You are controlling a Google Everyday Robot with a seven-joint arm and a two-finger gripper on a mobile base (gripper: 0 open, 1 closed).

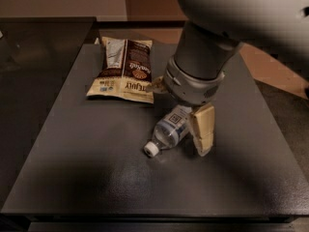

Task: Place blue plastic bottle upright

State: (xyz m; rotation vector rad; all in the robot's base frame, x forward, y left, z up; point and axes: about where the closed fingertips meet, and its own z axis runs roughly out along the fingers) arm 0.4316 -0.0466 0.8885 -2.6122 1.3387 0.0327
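The blue plastic bottle (171, 129) lies on its side on the dark table (96, 178), near the middle. It is clear, with a pale label bearing a small dark square mark. Its white cap (151, 149) points to the front left. My gripper (202, 132) hangs from the big grey wrist (195, 76) and is open above the bottle, not yet against its body. The wrist hides the bottle's far end.
A brown-and-cream snack bag (124, 69) lies flat at the back left of the table, just behind the bottle. A small pale tip (155, 85) shows at the wrist's left edge. The table's front edge (145, 216) is near. Lower floor lies to the right.
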